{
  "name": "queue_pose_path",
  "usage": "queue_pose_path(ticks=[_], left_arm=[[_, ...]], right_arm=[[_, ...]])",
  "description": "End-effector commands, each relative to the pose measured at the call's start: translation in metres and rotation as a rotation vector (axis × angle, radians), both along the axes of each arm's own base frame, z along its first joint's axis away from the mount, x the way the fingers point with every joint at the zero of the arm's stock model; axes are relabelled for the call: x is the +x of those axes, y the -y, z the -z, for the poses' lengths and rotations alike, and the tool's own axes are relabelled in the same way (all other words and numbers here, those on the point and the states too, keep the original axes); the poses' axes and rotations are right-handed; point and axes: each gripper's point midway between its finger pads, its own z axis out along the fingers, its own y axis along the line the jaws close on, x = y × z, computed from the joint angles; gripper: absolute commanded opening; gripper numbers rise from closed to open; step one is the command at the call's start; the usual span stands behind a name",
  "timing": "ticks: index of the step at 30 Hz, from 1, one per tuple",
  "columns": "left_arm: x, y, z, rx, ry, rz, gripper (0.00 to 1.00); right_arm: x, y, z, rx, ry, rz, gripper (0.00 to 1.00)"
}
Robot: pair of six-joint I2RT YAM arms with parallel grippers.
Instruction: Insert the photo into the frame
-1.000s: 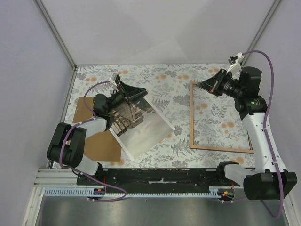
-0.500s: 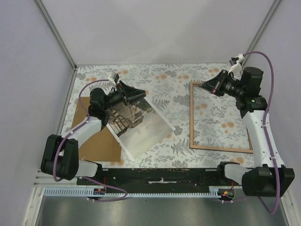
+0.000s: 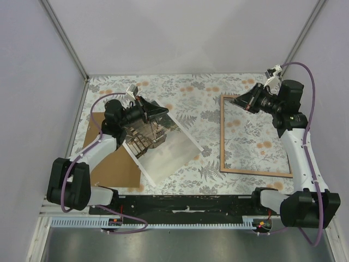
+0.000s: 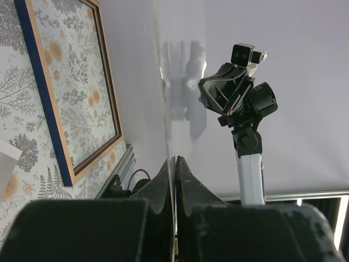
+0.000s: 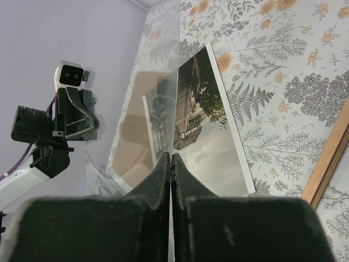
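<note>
The photo (image 3: 163, 144) lies picture side up on the table at left of centre, one end over the brown backing panel (image 3: 112, 166); it also shows in the right wrist view (image 5: 212, 136). The frame (image 3: 222, 136) lies flat at the right, with the tablecloth showing through it; its blue and wood edge shows in the left wrist view (image 4: 46, 93). My left gripper (image 3: 165, 110) (image 4: 176, 159) and right gripper (image 3: 236, 99) (image 5: 171, 155) face each other above the table. Each is shut on an edge of a thin clear sheet (image 5: 142, 109) (image 4: 166, 109) held between them.
The table has a floral cloth (image 3: 196, 93) and pale walls on three sides. The black base rail (image 3: 185, 204) runs along the near edge.
The left arm has drawn back at the elbow, and its gripper has hardly moved. The right gripper has moved only a little. Both are now shut on the clear sheet.
</note>
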Motion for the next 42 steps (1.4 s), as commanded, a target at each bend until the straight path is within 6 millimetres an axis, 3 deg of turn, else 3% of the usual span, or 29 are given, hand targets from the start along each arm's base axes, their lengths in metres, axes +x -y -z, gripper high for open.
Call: queue_pose_path(ticks=[1,3,5,7,12,19,29,33,42], left_arm=[[-0.004,-0.002,-0.028,0.044,0.13,0.008,0.02],[0.0,-0.005,-0.032,0.088,0.144,-0.014,0.02],[0.008,-0.01,-0.036,0.145,0.163,-0.053,0.02],[0.016,-0.018,-0.043,0.201,0.184,-0.109,0.02],[0.03,-0.041,-0.065,0.334,0.224,-0.253,0.02],[0.038,-0.082,-0.094,0.523,0.28,-0.482,0.02],[0.021,-0.131,-0.117,0.673,0.292,-0.706,0.02],[0.016,-0.136,-0.12,0.69,0.302,-0.722,0.02],[0.014,-0.137,-0.116,0.701,0.303,-0.719,0.02]], right_arm=[[0.006,0.005,-0.002,-0.04,0.043,0.011,0.13],[0.011,0.016,0.008,-0.095,0.006,0.079,0.42],[0.014,0.029,0.018,-0.147,-0.035,0.152,0.62],[0.015,0.04,0.028,-0.192,-0.082,0.212,0.68],[0.012,0.069,0.061,-0.328,-0.207,0.358,0.7],[0.004,0.034,0.132,-0.545,-0.368,0.346,0.7],[0.018,0.011,0.226,-0.738,-0.512,0.336,0.59],[0.021,0.005,0.254,-0.763,-0.553,0.301,0.57],[0.02,0.001,0.287,-0.809,-0.599,0.259,0.51]])
